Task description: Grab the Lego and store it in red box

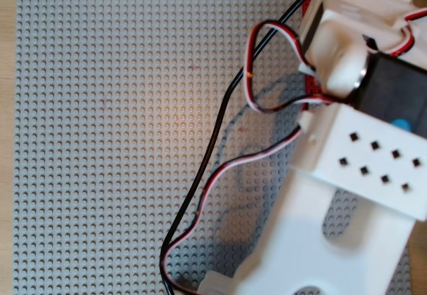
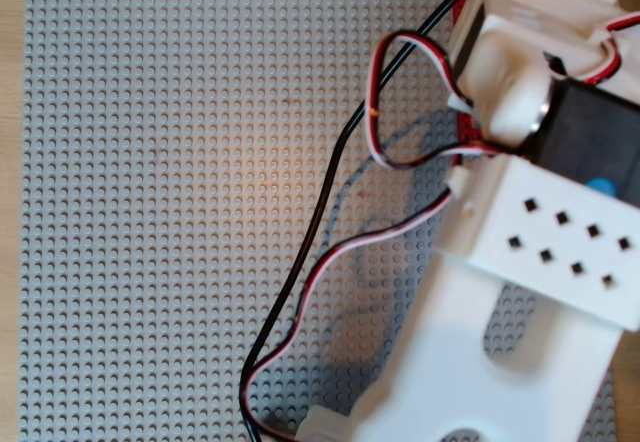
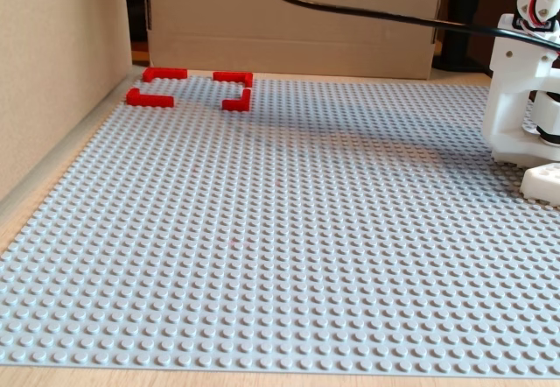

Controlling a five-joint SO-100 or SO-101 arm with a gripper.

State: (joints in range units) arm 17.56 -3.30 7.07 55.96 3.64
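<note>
A large grey studded Lego baseplate (image 1: 120, 141) fills most of both overhead views, its top edge and left edge meeting bare wooden tabletop (image 1: 7, 141). From the centre out to nine o'clock and down to seven o'clock the studs lie open and unoccupied. The white 3D-printed robot arm (image 1: 347, 195) takes the region from one o'clock round to five o'clock, and a loop of black, red and white cables (image 1: 213, 168) trails from it across the plate toward six o'clock.

In the fixed view the baseplate (image 3: 280, 229) stretches wide and bare from the near edge to the far one. A tan cardboard wall (image 3: 52, 63) borders it at nine o'clock, and a cardboard panel (image 3: 297, 10) closes the far side at twelve o'clock. The red box of flat red L-shaped corner pieces (image 3: 188, 87) sits at about eleven o'clock, near the corner where the two cardboard surfaces meet; the outline has gaps between its pieces. The arm's white base (image 3: 525, 98) stands at three o'clock, cut off by the frame, with a black cable (image 3: 350, 9) running overhead.

In the overhead views only small slivers of red (image 1: 312, 87) show beside the arm's body around two o'clock. The small black Lego piece cannot be found in any view. The gripper is hidden too, so whether its fingers are spread or closed cannot be told.
</note>
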